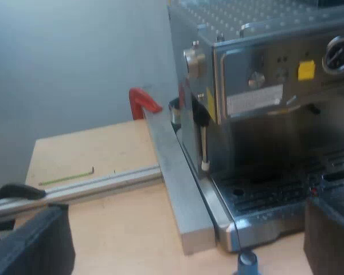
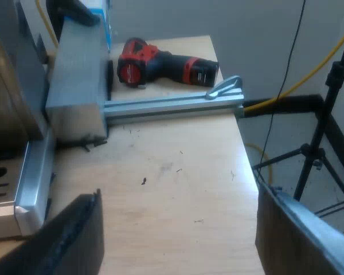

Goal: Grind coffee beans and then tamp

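Beside a metal rail [image 1: 180, 189], espresso machine [image 1: 264, 114], front toward left gripper [image 1: 184, 235].

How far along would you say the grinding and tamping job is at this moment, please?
Nothing looks done yet. In hand: the left gripper, open and empty, faces the espresso machine; the right gripper, also open, hangs over the wooden table. Grinding and tamping both appear left.
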